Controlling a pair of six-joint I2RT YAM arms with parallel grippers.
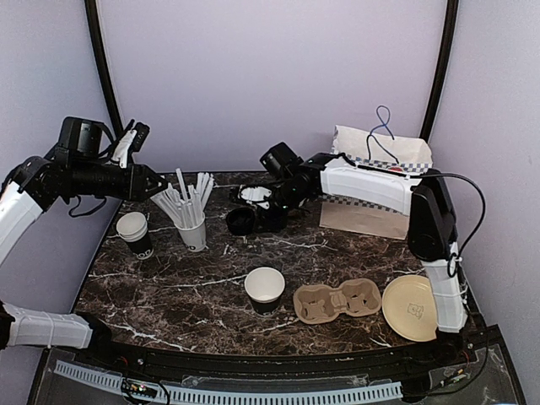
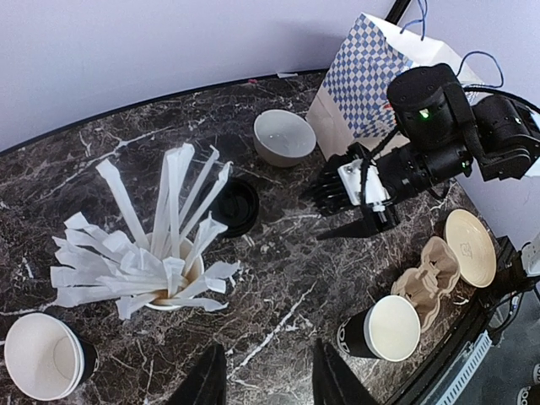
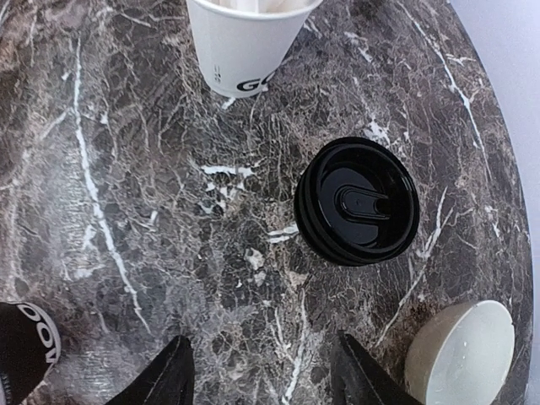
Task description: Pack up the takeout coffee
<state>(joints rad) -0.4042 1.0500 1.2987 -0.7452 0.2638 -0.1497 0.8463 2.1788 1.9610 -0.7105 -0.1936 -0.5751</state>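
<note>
Lavender walls are closing in a dark marble tabletop [image 1: 169, 287], and from above nothing is looking packed yet. One black cup [image 1: 265, 288] is standing open near the front, its white inside showing. A second black cup [image 1: 135, 234] is standing open at the left edge, beside the white cup of sticks [image 1: 192, 228]. A black lid [image 1: 241, 221] is lying loose on the marble by the white bowl [image 1: 256, 195]. The cardboard carrier [image 1: 337, 301] is sitting empty beside a tan plate [image 1: 411, 306], and the paper bag [image 1: 380, 181] is waiting at the back.

Through my left wrist camera, my left end effector [image 2: 270, 380] is hanging high over the sticks, fingers apart and nothing between them. The cup at the left is looking like two nested together, though I cannot be sure.

Through my right wrist camera, my right end effector [image 3: 261, 380] is hovering with fingers spread and empty. The lid is lying on the marble just ahead of them, untouched.

I am judging that almost everything is remaining to be done — lids going onto cups, cups going into the carrier, and probably the lot going into the bag.
</note>
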